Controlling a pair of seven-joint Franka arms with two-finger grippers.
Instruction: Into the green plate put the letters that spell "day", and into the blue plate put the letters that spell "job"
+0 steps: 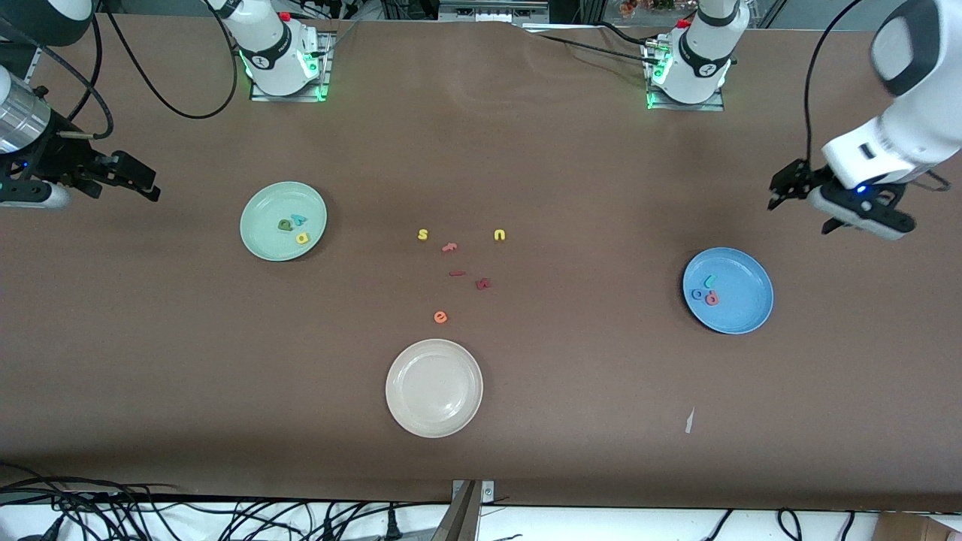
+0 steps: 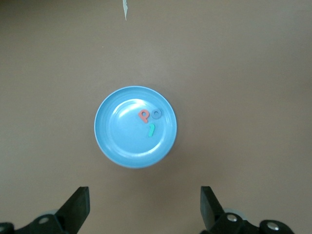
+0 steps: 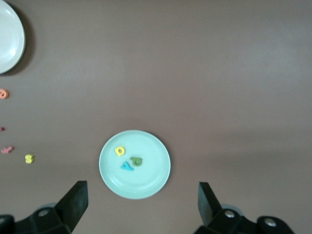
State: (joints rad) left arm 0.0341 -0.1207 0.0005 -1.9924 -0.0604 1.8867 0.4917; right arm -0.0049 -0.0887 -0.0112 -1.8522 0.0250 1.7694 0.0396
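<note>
1. Now the yellow "d" (image 1: 302, 238), green "a" (image 1: 285, 225) and teal "y" (image 1: 300, 219) lie in the green plate (image 1: 259, 237); the right gripper (image 1: 143, 186) hangs open and empty, off toward the right arm's end of the table.
2. The "j" (image 1: 709, 281), "o" (image 1: 697, 294) and "b" (image 1: 711, 299) lie in the blue plate (image 1: 744, 315); the left gripper (image 1: 785, 188) hangs open, holding nothing, up near that plate.

A robotics lab. Two arm bases (image 1: 284, 56) bolted along the frame's top edge. Loose cables (image 1: 188, 515) crowd the lower left.
</note>
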